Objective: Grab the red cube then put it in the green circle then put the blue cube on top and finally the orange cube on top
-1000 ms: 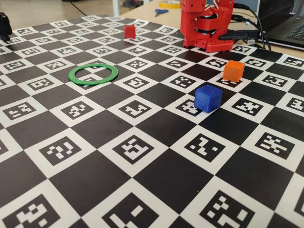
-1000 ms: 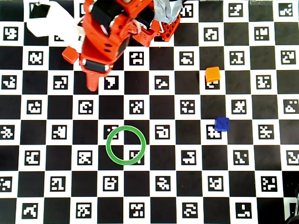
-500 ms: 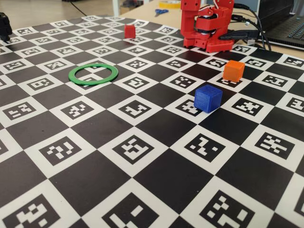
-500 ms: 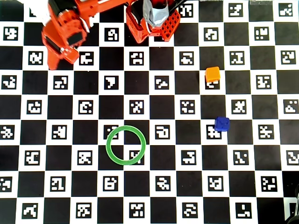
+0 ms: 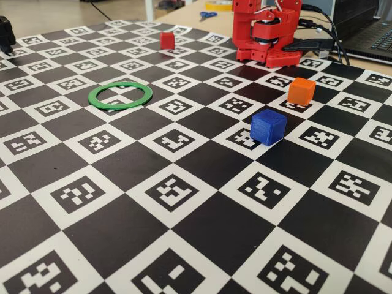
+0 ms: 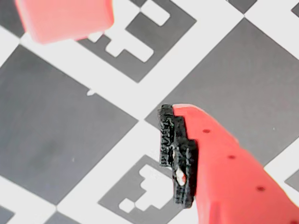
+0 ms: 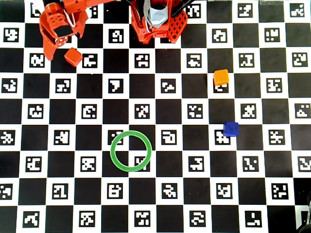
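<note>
**Hand beside the red cube, nothing gripped**

In the overhead view the hand (image 7: 59,48) is at the upper left of the bench (image 7: 155,204), and the red cube (image 7: 73,57) lies just beside it, at its lower right, on a black square. I cannot tell from this view if they touch. The wrist view shows one red finger with a black pad (image 6: 176,156) and the red cube (image 6: 65,18) apart from it at the upper left corner, with empty checker pattern between them. The second finger is not visible there, so I cannot tell if the jaws are apart or together; they hold nothing.

The green circle (image 7: 130,151) lies flat near the middle of the bench, with an empty centre. The orange cube (image 7: 221,77) and the blue cube (image 7: 230,129) stand on the right side, well apart from the ring, the blue one lower in the overhead view. In the fixed view the blue cube (image 5: 268,127) is nearest to the camera.
</note>
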You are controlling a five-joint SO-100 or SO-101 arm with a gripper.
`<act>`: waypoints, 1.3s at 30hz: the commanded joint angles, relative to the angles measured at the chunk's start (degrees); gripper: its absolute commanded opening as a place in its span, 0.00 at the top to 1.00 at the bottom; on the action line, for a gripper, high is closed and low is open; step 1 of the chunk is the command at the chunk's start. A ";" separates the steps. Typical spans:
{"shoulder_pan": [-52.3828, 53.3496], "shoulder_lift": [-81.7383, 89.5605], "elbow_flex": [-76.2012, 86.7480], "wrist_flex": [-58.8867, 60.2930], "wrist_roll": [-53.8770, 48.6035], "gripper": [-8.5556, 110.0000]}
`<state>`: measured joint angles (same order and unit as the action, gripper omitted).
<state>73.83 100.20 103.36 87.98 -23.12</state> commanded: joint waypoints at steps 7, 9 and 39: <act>0.09 -0.62 4.48 -7.38 0.53 0.56; 0.09 -0.62 5.45 -8.70 0.44 0.56; 1.14 -4.13 20.04 -26.98 -0.97 0.58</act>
<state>74.36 95.71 123.66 62.58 -23.73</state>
